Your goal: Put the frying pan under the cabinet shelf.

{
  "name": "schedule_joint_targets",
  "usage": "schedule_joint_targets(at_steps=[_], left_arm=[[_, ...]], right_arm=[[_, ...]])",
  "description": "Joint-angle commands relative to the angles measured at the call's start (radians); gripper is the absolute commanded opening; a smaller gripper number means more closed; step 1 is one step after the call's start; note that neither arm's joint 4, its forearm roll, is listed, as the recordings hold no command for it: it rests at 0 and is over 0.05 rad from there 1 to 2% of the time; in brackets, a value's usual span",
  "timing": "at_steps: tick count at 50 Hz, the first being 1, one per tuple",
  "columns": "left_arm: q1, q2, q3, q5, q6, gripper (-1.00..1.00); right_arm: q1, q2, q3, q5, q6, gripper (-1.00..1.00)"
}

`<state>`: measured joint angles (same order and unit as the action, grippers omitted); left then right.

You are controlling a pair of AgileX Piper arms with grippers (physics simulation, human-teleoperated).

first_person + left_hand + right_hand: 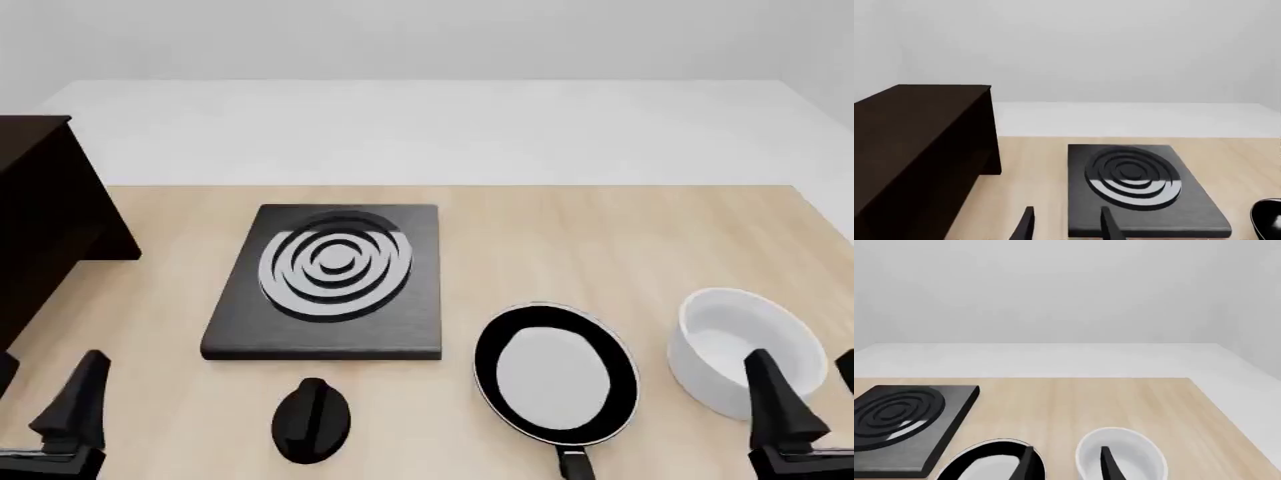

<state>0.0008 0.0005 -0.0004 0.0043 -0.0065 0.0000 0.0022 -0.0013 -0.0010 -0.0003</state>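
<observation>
The frying pan (pixel 554 372) lies flat on the wooden table, front right of centre, its short handle (pixel 574 462) pointing at the near edge. The cabinet shelf (pixel 40 220), dark brown and boxy, stands at the far left, well apart from the pan. My left gripper (pixel 47 370) hovers open at the near left corner, in front of the cabinet (pixel 914 150). My right gripper (pixel 803 362) is open at the near right, just right of the pan (pixel 987 460), with nothing between its fingers.
A flat black slab with grey rings (pixel 334 280) lies between cabinet and pan. A small black oval object (pixel 311 420) sits in front of the slab. A white bowl (pixel 741 350) stands right of the pan, under my right gripper.
</observation>
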Motion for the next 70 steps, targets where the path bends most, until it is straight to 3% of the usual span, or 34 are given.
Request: schedule_joint_targets(at_steps=[1, 7, 8, 9, 11, 16, 20, 25, 27, 29, 36, 51, 52, 55, 70], left_arm=[[0.004, 0.002, 0.000, 0.024, -0.031, 1.00], [-0.012, 0.002, -0.001, 0.043, -0.043, 1.00], [0.021, 0.045, -0.002, 0.025, -0.017, 1.00], [0.013, 0.071, -0.002, 0.004, -0.046, 1.00], [-0.002, 0.037, -0.019, 0.018, -0.033, 1.00], [-0.019, 0.110, -0.035, -0.025, -0.038, 1.00], [-0.056, 0.268, -0.049, -0.122, -0.027, 1.00], [-0.099, 0.387, -0.046, -0.277, 0.046, 1.00], [-0.081, 0.474, -0.052, -0.343, 0.030, 1.00], [-0.127, 0.543, -0.063, -0.385, 0.054, 1.00], [-0.162, 0.658, -0.147, -0.402, 0.051, 1.00], [-0.313, 0.860, -0.300, -0.462, 0.088, 1.00], [-0.327, 0.886, -0.331, -0.440, 0.047, 1.00], [-0.424, 0.877, -0.366, -0.430, 0.061, 1.00], [-0.671, 1.134, -0.464, -0.534, 0.219, 1.00]], right_arm=[[0.000, 0.004, -0.004, 0.001, 0.000, 1.00], [0.000, 0.011, -0.002, -0.008, 0.000, 1.00], [0.000, 0.011, -0.001, -0.010, -0.001, 1.00], [0.000, 0.011, -0.001, -0.011, -0.001, 1.00], [0.000, 0.017, 0.000, -0.015, 0.000, 1.00], [0.000, 0.013, -0.001, -0.012, -0.001, 1.00], [0.000, 0.013, -0.001, -0.011, -0.001, 1.00], [0.000, 0.006, -0.004, -0.003, -0.001, 1.00], [0.000, 0.013, -0.002, -0.010, 0.000, 1.00], [0.000, 0.012, -0.001, -0.011, -0.001, 1.00], [0.000, 0.007, -0.002, -0.005, -0.001, 1.00], [0.000, 0.013, 0.000, -0.013, 0.000, 1.00], [0.000, 0.012, 0.000, -0.012, 0.000, 1.00], [0.000, 0.011, 0.000, -0.011, 0.000, 1.00], [0.000, 0.008, -0.001, -0.007, 0.000, 1.00]])
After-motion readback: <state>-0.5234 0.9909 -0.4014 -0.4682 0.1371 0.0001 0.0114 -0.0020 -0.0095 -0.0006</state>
